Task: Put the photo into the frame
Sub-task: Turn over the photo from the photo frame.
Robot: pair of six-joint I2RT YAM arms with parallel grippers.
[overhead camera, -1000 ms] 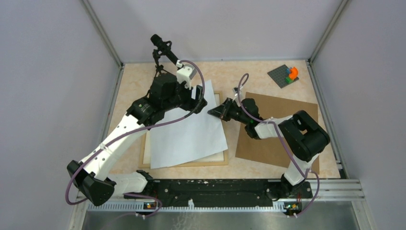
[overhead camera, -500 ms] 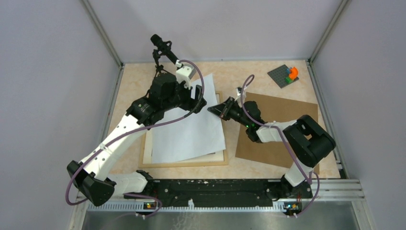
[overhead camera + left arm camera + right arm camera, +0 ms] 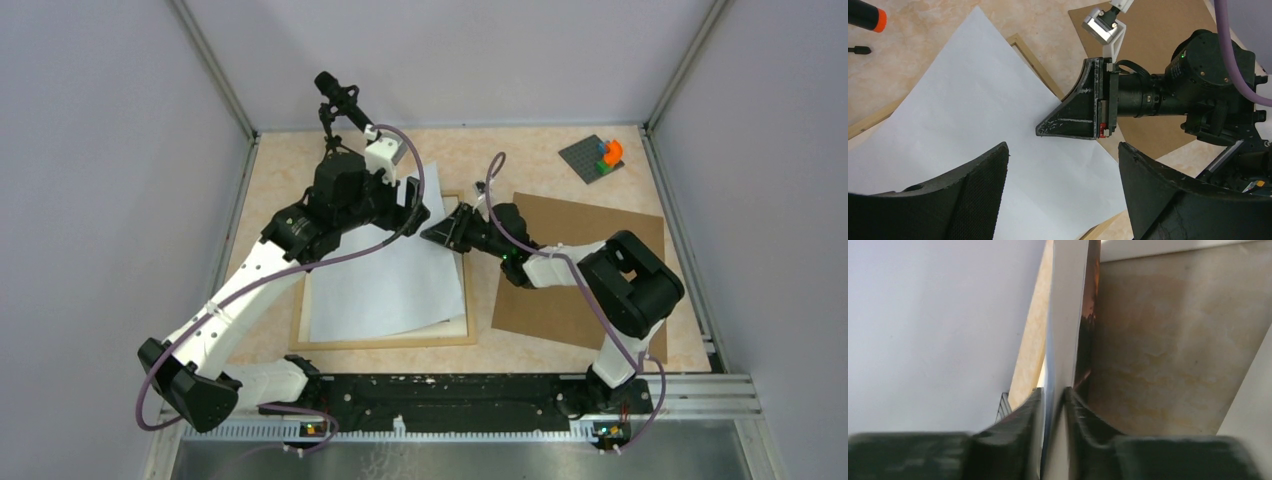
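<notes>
White-backed photo (image 3: 385, 290), print side down, askew across the thin light-wood frame (image 3: 390, 343), top corner overhanging

The top camera is looking down from high behind the arm bases, taking in the whole table (image 3: 290, 160). Each wrist camera is peering close past its own jaws; all three are catching the photo (image 3: 385, 290) by the right gripper (image 3: 428, 234).

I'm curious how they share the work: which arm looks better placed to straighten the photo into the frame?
Probably the right. The right gripper has the edge of the photo between its fingers; the left gripper only hangs open above it, and it lies askew on the frame.
</notes>
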